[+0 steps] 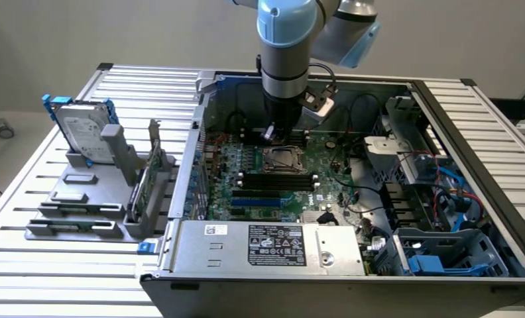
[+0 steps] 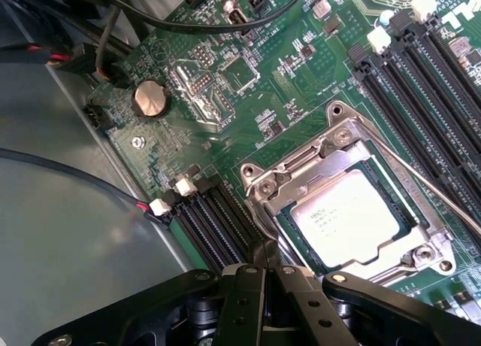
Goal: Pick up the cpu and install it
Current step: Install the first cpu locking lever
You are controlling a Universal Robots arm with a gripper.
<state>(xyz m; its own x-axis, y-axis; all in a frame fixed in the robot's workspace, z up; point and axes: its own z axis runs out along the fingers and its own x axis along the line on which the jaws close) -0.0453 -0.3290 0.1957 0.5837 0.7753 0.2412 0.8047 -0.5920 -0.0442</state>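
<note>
You have the gripper pinched right down, jaws pressed together with nothing between them; in the exterior view it hangs low over the motherboard, at about 11 o'clock of the socket; the cpu lies flat inside that socket's metal frame, silver top up; the gripper's tip sits just beside the frame's edge; whether it touches, you cannot tell.

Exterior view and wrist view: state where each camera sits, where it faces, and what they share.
Exterior view: off the arm, raised, looking down into the open computer case; shows the arm and claw.
Wrist view: on the wrist, looking down at the motherboard; shows the shut claw.
Shared: claw, motherboard, cpu in its socket.
</note>
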